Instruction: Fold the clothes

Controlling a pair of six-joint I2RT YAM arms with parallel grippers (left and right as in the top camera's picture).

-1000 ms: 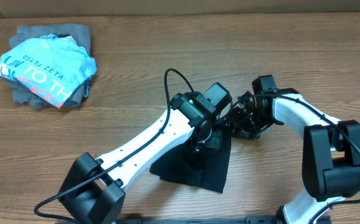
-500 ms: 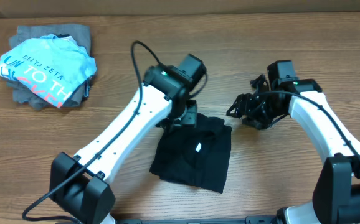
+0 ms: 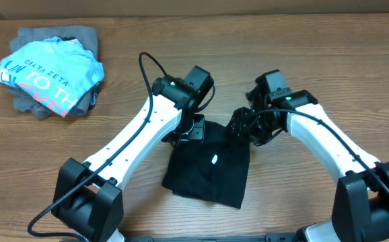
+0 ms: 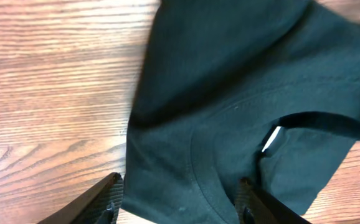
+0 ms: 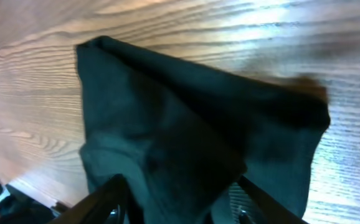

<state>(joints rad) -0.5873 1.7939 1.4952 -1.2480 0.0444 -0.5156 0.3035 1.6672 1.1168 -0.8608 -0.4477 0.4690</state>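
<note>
1. Overhead: the black shirt lies folded on the worktop, front centre. The left gripper is at its upper-left edge, the right gripper at its upper-right corner.
2. Left wrist: the left gripper's jaws are wide apart above the shirt's collar, near the white label, holding nothing.
3. Right wrist: the right gripper's jaws are spread wide astride a rumpled shirt corner.

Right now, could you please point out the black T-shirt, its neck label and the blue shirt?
black T-shirt [image 3: 208, 178]: overhead view, lower body.
neck label [image 4: 271, 138]: left wrist view, label's middle.
blue shirt [image 3: 50, 70]: overhead view, printed front.
</note>
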